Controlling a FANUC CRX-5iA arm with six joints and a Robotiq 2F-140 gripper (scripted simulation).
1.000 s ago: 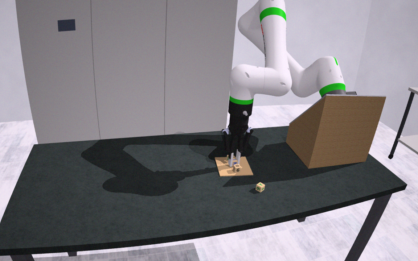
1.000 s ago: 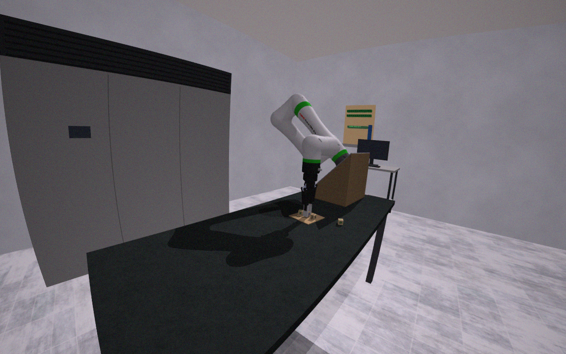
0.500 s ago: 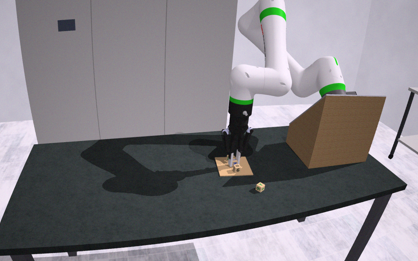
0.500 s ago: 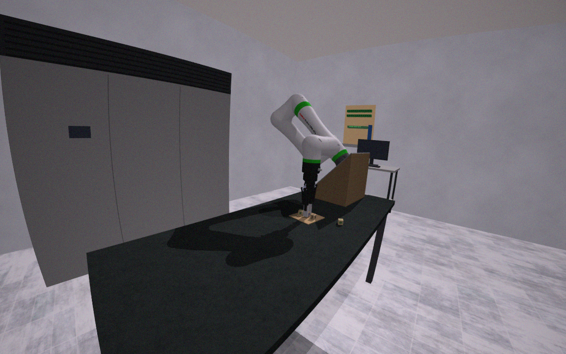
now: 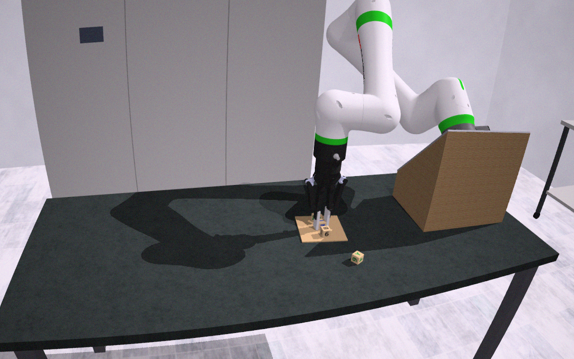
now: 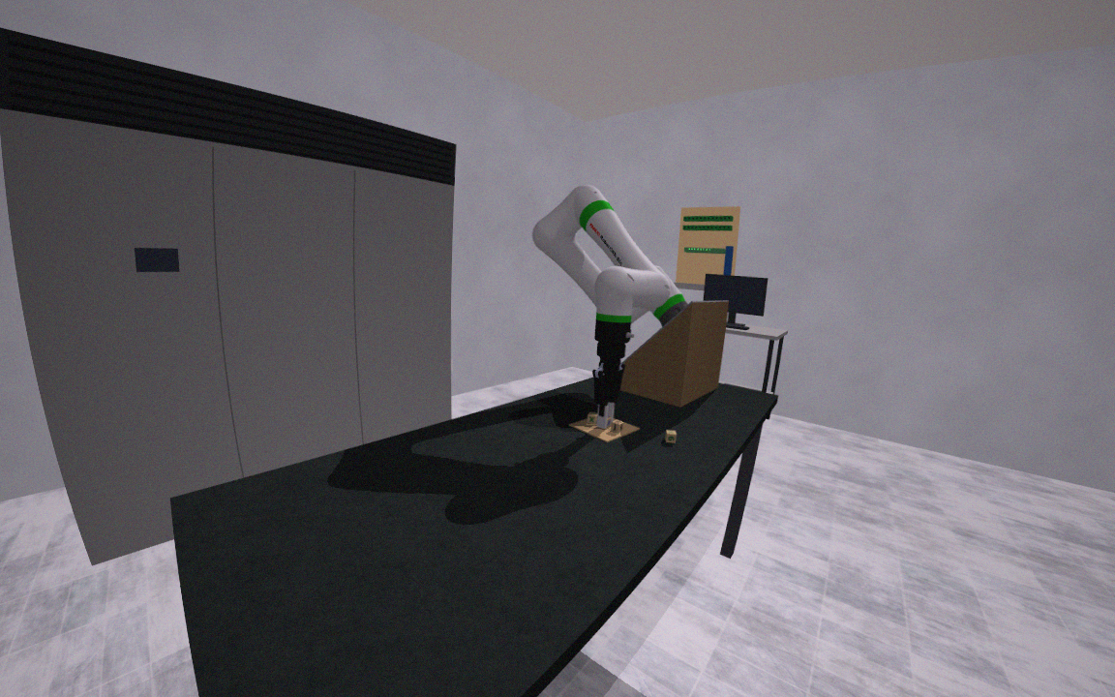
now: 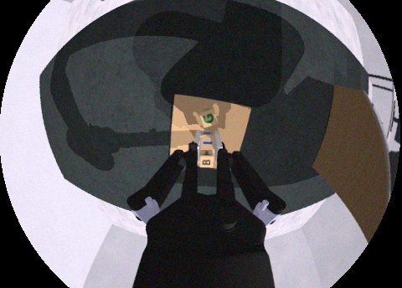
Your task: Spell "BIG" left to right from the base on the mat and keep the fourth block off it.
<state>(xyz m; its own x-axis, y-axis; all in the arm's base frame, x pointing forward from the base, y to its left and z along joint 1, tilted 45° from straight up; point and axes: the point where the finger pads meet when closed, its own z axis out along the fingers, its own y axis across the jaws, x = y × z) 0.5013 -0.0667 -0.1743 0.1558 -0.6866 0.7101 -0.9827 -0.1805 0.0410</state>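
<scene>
A tan mat [image 5: 319, 230] lies on the dark table and also shows in the wrist view [image 7: 224, 123]. My gripper [image 5: 320, 222] points straight down over the mat and is shut on a wooden block with blue marks [image 7: 207, 144], held low at the mat; I cannot tell if the block touches it. A block with a black letter [image 5: 325, 231] lies on the mat right beside the held one, on the front side. A block with a green letter [image 7: 209, 117] lies on the mat just beyond, hidden by the fingers in the top view. A fourth block with green letters [image 5: 357, 257] lies off the mat.
A large brown wedge-shaped box [image 5: 458, 178] stands on the table to the right, at the arm's base. Grey cabinets stand behind the table. The arm's shadow falls across the table's middle.
</scene>
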